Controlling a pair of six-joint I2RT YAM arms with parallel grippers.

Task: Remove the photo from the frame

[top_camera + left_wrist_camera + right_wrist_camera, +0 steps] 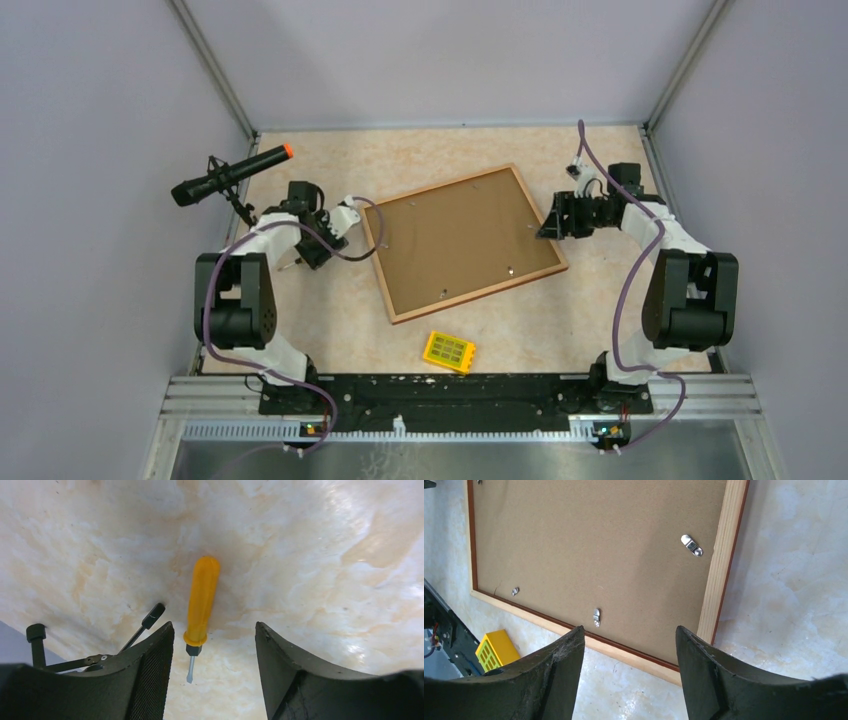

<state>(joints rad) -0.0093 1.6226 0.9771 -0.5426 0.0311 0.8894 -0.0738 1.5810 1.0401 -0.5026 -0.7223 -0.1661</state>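
The frame (460, 240) lies face down in the middle of the table, brown backing board up, with small metal clips (691, 545) around its light wood rim (721, 565). The photo is hidden under the backing. My left gripper (312, 255) is left of the frame, and its jaws stand open (214, 625) above a yellow-handled screwdriver (201, 602) that lies loose on the table. At the frame's right corner my right gripper (548, 228) is open (629, 628), hovering just off the near edge with nothing between its fingers.
A small yellow block (449, 352) sits on the table near the front, below the frame. A black microphone with an orange tip (230, 175) stands on a tripod at the far left, close to my left arm. Grey walls enclose the table.
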